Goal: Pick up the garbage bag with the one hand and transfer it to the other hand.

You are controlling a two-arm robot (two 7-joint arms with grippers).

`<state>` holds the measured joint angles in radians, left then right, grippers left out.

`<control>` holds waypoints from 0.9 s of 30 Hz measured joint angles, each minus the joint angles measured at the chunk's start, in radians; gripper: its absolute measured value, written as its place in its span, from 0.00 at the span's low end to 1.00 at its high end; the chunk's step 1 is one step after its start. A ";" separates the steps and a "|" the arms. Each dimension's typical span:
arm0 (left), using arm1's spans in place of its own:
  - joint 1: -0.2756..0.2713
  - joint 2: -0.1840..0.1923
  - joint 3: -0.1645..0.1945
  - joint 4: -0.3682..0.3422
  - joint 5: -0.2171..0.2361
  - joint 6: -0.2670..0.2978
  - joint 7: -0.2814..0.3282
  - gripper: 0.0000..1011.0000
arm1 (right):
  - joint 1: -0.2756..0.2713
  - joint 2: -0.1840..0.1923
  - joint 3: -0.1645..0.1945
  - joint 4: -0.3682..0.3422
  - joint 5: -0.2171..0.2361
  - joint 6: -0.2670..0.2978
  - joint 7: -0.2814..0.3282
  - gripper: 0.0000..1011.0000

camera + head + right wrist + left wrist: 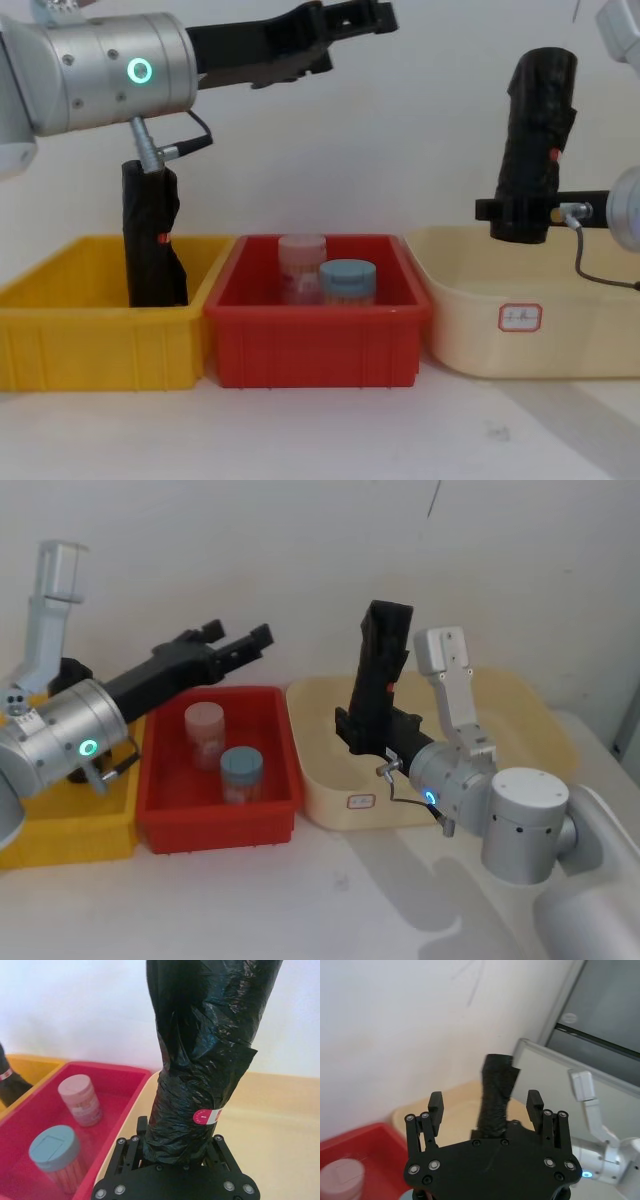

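Observation:
The garbage bag (378,675), a tall black crinkled roll with a small red mark, stands upright above the cream bin (318,785). My right gripper (365,735) is shut on its lower end, seen close in the right wrist view with the bag (200,1060) rising from between the jaws (175,1152). From the chest the bag (535,140) is held clear of the bin's rim by the right gripper (515,215). My left gripper (238,633), on the wrist with a green ring light, hangs open over the red bin, pointing toward the bag (496,1097) and still apart from it.
A red bin (275,810) holds a pink-lidded jar (204,733) and a blue-lidded jar (241,770). The yellow bin (90,340) at the left holds a second black roll (152,240). A white wall stands close behind the bins.

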<state>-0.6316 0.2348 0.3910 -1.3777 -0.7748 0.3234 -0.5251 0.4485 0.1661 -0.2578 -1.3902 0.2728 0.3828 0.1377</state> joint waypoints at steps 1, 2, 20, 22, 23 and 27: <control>0.002 0.001 -0.002 -0.004 0.003 -0.001 0.012 0.99 | 0.004 -0.003 0.005 0.006 0.001 0.003 -0.005 0.48; 0.006 0.004 -0.006 -0.011 0.007 -0.003 0.030 0.99 | 0.007 -0.006 0.007 0.010 0.001 0.005 -0.007 0.48; 0.037 0.019 -0.045 -0.069 0.080 -0.028 0.262 0.99 | 0.036 -0.028 0.034 0.046 0.003 0.020 -0.032 0.85; 0.040 0.019 -0.049 -0.073 0.092 -0.031 0.294 0.99 | 0.037 -0.029 0.036 0.047 0.003 0.020 -0.033 0.92; 0.040 0.019 -0.051 -0.074 0.096 -0.032 0.304 0.99 | 0.037 -0.029 0.036 0.048 0.003 0.021 -0.034 0.96; 0.042 0.018 -0.058 -0.077 0.118 -0.036 0.353 0.99 | 0.039 -0.030 0.038 0.051 0.003 0.022 -0.035 0.99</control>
<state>-0.5893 0.2527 0.3327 -1.4551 -0.6568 0.2877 -0.1716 0.4876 0.1358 -0.2199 -1.3393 0.2761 0.4048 0.1026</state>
